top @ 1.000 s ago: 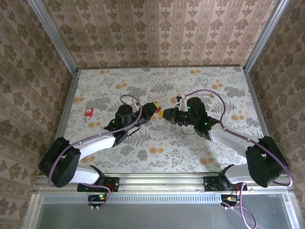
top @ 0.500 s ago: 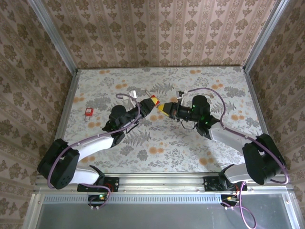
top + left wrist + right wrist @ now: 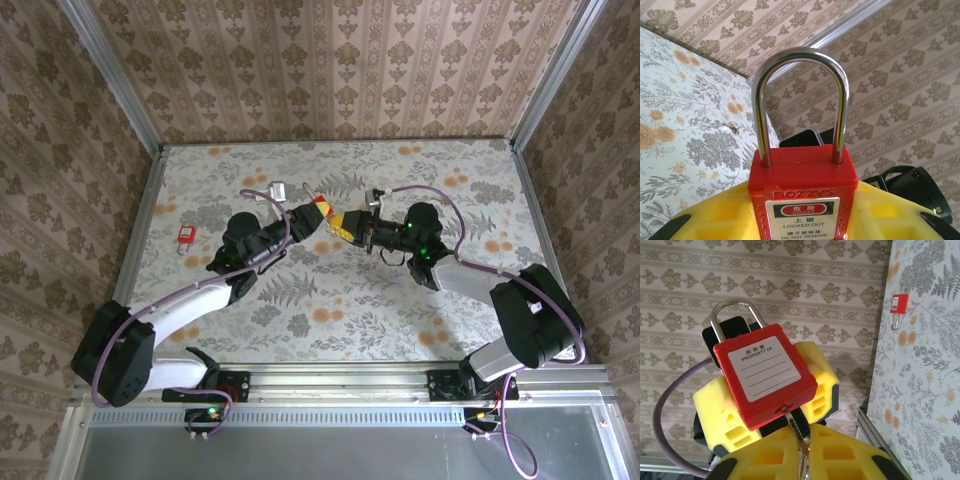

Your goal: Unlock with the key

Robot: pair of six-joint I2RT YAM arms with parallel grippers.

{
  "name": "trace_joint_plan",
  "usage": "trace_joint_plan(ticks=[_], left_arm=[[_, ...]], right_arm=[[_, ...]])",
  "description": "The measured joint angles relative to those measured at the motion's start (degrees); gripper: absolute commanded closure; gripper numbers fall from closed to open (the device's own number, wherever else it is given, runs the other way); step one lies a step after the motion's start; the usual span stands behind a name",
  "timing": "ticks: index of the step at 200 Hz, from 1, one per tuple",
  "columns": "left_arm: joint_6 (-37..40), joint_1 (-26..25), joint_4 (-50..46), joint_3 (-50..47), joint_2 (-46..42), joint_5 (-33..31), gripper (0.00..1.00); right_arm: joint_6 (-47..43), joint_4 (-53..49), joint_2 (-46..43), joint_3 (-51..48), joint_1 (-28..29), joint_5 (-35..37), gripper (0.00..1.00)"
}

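The left pincer (image 3: 318, 212) is clamped on the red lock (image 3: 802, 182), held up above the table (image 3: 400, 300). The right pincer (image 3: 346, 226) squeezes the thin key (image 3: 795, 427), which looks poked into the lock's bottom. The lock looks hard and smooth, so hold its fat body.

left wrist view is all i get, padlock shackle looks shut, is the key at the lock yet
Observer: Yes. In the right wrist view the key, pinched in the right gripper, has its tip at the underside of the red padlock. How deep it sits I cannot tell.
Operator: which face shows on that side
Observer: The blank "PROPERTY OF" label, opposite your "LOCKED OUT" side.
Operator: anything else lying around
Observer: A second red padlock lies near the left edge of the table, apart from both arms.
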Motion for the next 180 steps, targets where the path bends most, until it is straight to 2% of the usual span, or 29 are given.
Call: trace_joint_plan(ticks=[16, 30, 53, 76, 103, 128, 154, 180], left_arm=[[3.2, -0.1, -5.9, 1.4, -2.3, 2.1, 1.0], [6.6, -0.9, -11.7, 3.8, -4.5, 4.8, 1.0], [14.3, -2.4, -23.7, 10.9, -7.8, 7.1, 1.0], [22.9, -3.1, -36.5, 18.5, -9.1, 7.0, 1.0], [32.3, -5.0, -51.4, 25.0, -7.2, 4.3, 1.0], [39.4, -8.4, -63.5, 29.8, -2.1, -0.3, 1.0], [44.4, -10.7, -72.7, 33.4, 2.6, -5.1, 1.0], [47.4, -12.1, -77.9, 36.5, 5.7, -9.0, 1.0]], right_arm=[[0.7, -0.7, -0.3, 0.0, -0.8, 0.7, 0.56], [-0.7, -6.6, -1.2, 0.0, -2.4, 2.9, 0.44], [-5.9, -21.1, -4.8, 0.2, -4.6, 5.9, 0.33], [-12.5, -34.8, -12.6, 0.7, -5.8, 7.6, 0.25], [-21.4, -47.0, -20.2, 4.2, -6.4, 9.4, 0.24], [-30.3, -55.7, -23.4, 8.5, -6.3, 10.7, 0.24], [-38.2, -62.1, -25.4, 10.7, -5.3, 12.2, 0.26], [-42.8, -65.1, -26.0, 10.9, -3.7, 12.6, 0.31]])
